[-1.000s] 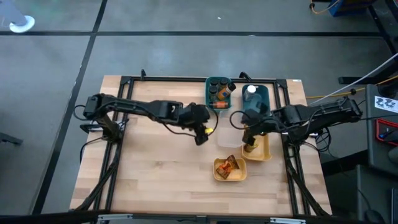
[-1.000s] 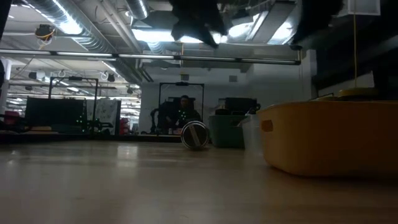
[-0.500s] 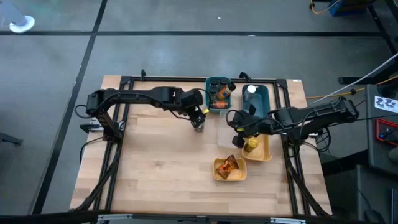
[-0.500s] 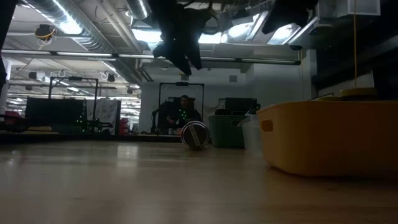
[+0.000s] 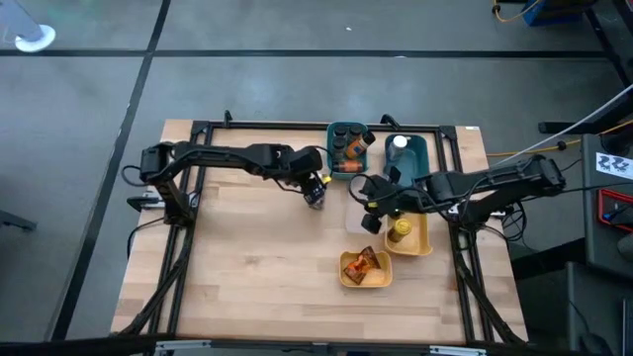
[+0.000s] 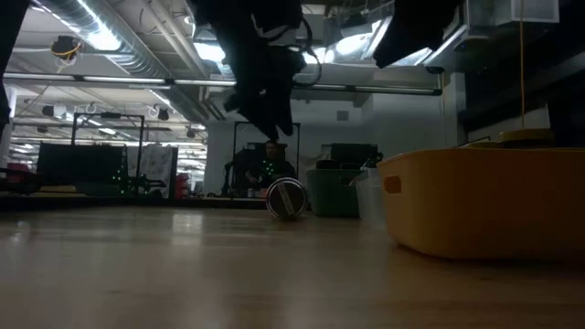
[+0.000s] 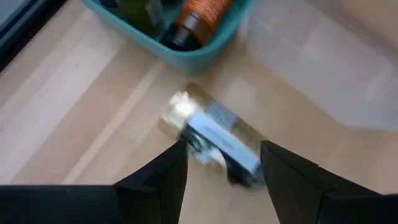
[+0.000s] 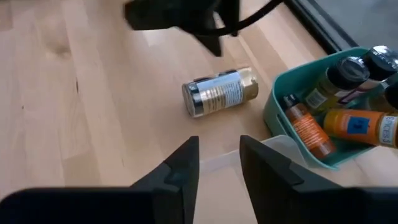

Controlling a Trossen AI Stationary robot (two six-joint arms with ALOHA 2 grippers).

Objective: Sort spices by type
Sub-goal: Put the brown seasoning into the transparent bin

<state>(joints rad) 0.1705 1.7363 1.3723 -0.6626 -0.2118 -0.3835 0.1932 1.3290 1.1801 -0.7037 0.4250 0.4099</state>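
Note:
A small spice jar [image 5: 316,199] with a blue and white label lies on its side on the wood table, just in front of a teal bin [image 5: 331,161] that holds several jars. It also shows in the low view [image 6: 286,197] and the right wrist view [image 8: 219,91]. My left gripper [image 7: 222,163] is open and hangs above this jar [image 7: 214,140], its fingers on either side of it, clear of it in the low view [image 6: 272,123]. My right gripper [image 8: 219,167] is open and empty over the clear bin [image 5: 356,220].
A second teal bin [image 5: 416,168] holds a white-lidded bottle. A yellow bin [image 5: 419,244] holds a yellow-lidded jar [image 5: 399,229], and another yellow bin [image 5: 346,277] near the front holds orange-brown packets. Bare wood lies to the left and front.
My left gripper has gone toward the table's far edge and come down over the lying jar. My right gripper has gone from over the yellow bin toward the table's left, to over the clear bin. The lying jar has stayed put.

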